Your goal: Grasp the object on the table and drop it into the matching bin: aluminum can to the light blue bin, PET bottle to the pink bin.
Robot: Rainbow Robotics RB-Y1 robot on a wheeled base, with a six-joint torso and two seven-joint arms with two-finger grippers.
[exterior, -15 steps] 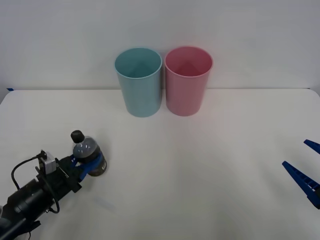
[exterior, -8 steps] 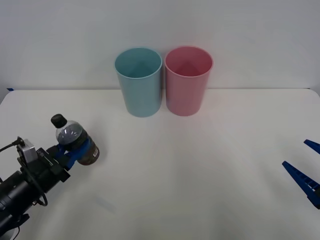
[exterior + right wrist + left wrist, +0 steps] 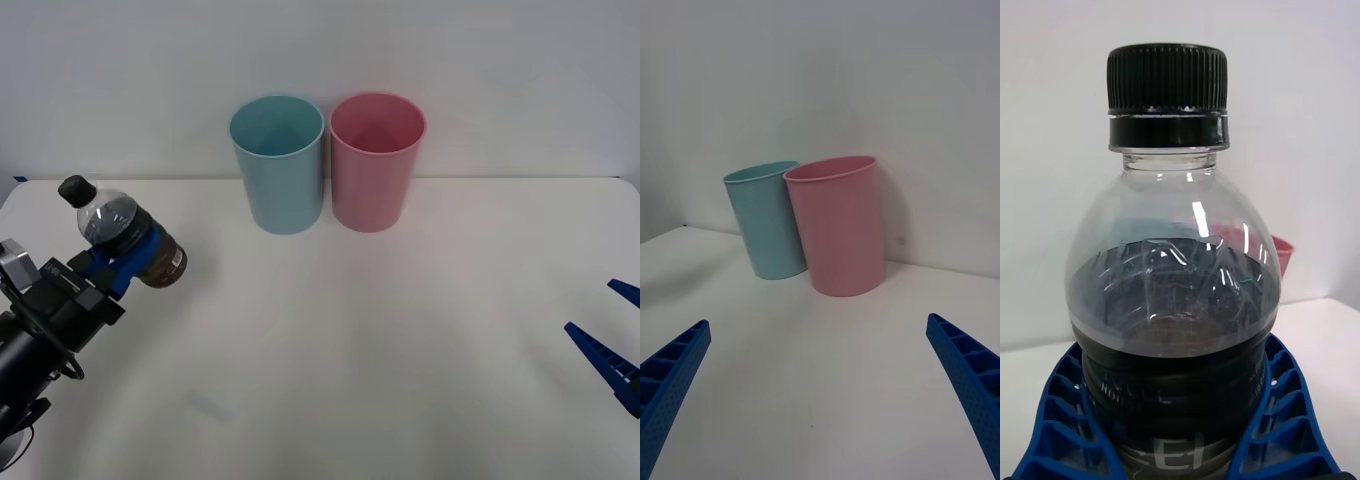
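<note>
The PET bottle is clamped round its label band by the left gripper, tilted above the surface at left for carrying to the pink bin at upper centre, while the right gripper is parked open at lower right.

PET bottle label band w/ pale lettering, too partial to read, no other text
</note>
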